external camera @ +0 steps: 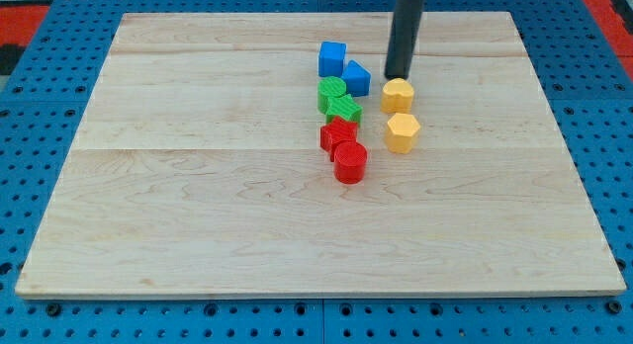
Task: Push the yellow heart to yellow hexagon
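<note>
- Your arm carries no pincer, so nothing here is released, clenched or grasping: you have only a straight dark rod, and my tip (399, 77) stands on the board right at the top edge of the yellow heart (398, 94), touching it or nearly so.
- You find the yellow heart just above the yellow hexagon (402, 132); a narrow strip of bare wood parts the two, and nothing lies between them.
- To the view's left of my tip you see a blue triangular block (357, 79), and a blue cube (332, 57) beyond it, toward the view's top left.
- Below those, you see a green round block (332, 92) and a second green block (345, 111) pressed together, whose exact shape you cannot make out.
- A red star-like block (338, 134) and a red cylinder (350, 162) continue that column downward, close to the hexagon's left.
- You have open wooden board (198, 186) to the view's right of both yellow blocks, and wide room across the bottom and left.
- The board's top edge lies near, just above my tip.
</note>
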`<control>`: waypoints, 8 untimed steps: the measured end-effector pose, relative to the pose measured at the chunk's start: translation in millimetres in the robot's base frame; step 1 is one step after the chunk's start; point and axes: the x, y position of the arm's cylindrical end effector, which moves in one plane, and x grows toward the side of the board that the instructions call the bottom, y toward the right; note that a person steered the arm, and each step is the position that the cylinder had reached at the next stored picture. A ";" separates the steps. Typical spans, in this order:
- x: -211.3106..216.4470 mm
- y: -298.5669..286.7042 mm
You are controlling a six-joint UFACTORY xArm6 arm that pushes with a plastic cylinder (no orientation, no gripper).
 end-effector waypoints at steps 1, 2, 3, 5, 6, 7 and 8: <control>3.8 -24.9; 3.8 -28.4; 3.6 -24.3; -17.5 41.0; -10.0 74.8; 18.5 81.4; 28.9 71.1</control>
